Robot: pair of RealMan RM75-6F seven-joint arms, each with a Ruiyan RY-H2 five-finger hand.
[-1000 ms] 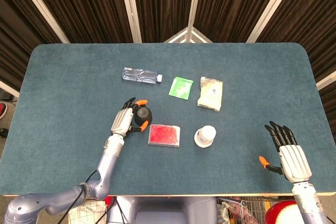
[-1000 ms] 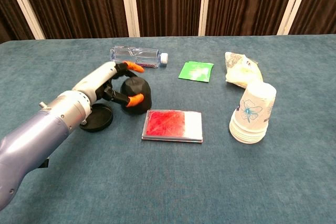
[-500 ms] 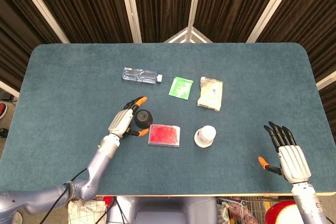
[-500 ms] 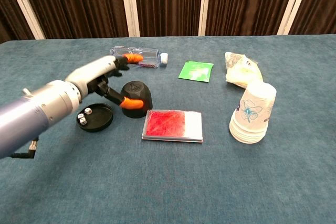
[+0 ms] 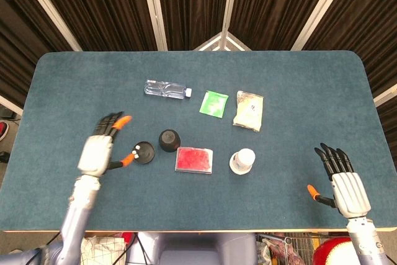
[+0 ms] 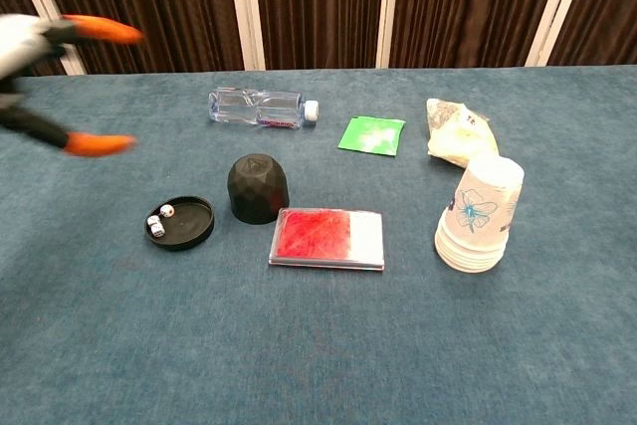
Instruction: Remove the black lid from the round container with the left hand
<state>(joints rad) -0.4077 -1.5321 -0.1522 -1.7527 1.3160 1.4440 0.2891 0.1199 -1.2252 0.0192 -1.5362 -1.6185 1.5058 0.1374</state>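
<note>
The black dome-shaped lid [image 5: 169, 140] [image 6: 258, 187] stands on the table by itself, just right of the shallow round black container base [image 5: 144, 152] [image 6: 180, 222], which holds three small white dice. My left hand [image 5: 99, 151] hovers left of the base with fingers spread and nothing in it; in the chest view the left hand [image 6: 40, 67] is a blur at the top left, raised well off the table. My right hand [image 5: 344, 184] is open near the table's front right edge, fingers apart and empty.
A red flat box [image 5: 194, 159] lies right of the lid, and a stack of paper cups [image 6: 480, 214] stands further right. A clear water bottle [image 5: 165, 89], a green packet [image 5: 214, 103] and a pale snack bag [image 5: 249, 110] lie behind.
My left hand has let go of the dome lid and pulled back to the left and upward, uncovering the base with the dice. The right hand has stayed put.
</note>
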